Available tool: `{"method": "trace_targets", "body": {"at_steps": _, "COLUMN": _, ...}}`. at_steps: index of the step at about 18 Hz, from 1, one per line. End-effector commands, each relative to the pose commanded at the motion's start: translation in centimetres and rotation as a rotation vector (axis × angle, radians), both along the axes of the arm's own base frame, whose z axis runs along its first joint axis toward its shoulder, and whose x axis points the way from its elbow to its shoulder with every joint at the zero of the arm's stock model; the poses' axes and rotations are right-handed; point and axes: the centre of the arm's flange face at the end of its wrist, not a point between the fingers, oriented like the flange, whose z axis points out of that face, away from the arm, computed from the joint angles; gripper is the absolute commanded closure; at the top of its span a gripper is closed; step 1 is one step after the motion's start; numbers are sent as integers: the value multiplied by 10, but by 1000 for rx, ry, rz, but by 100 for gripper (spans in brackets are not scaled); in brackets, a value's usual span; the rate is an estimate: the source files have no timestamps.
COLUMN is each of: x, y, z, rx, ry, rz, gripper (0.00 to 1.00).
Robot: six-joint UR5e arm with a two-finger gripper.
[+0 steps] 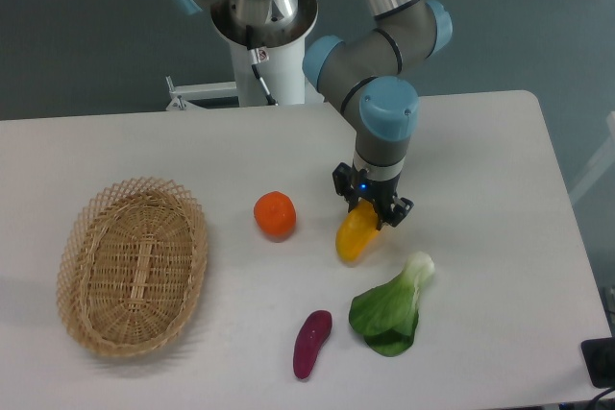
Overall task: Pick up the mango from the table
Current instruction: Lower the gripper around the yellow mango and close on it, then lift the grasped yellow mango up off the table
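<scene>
The mango (354, 235) is a yellow elongated fruit, orange at its upper end, in the middle of the white table (480, 141). My gripper (370, 211) comes down from above, its black fingers on either side of the mango's upper end. The jaws look closed on the mango. The mango's lower end is at or just above the tabletop; I cannot tell whether it is lifted.
A round orange (275, 214) lies left of the mango. A dark purple oblong vegetable (311, 343) and a green leafy vegetable (392, 306) lie in front. A wicker basket (133, 266) stands at the left.
</scene>
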Motion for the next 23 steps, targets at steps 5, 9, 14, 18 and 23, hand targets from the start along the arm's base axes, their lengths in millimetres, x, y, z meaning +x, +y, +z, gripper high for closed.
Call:
{"method": "trace_targets", "body": {"at_steps": 5, "x": -13, "y": 22, "z": 65, "rx": 198, "ry": 15, "rz": 64, "gripper": 48}}
{"method": "trace_targets", "body": {"at_steps": 9, "x": -17, "y": 26, "z": 110, "rx": 328, "ry": 10, "rz": 121, "gripper": 47}}
{"method": "trace_targets", "body": {"at_steps": 14, "x": -28, "y": 28, "z": 151, "rx": 405, "ry": 25, "rz": 216, "gripper": 47}}
{"method": "trace_targets", "body": {"at_steps": 18, "x": -27, "y": 34, "z": 161, "rx": 423, "ry": 27, "rz": 230, "gripper": 47}}
{"method": "trace_targets", "body": {"at_steps": 23, "x": -29, "y": 31, "z": 167, "rx": 432, "ry": 33, "rz": 235, "gripper": 47}}
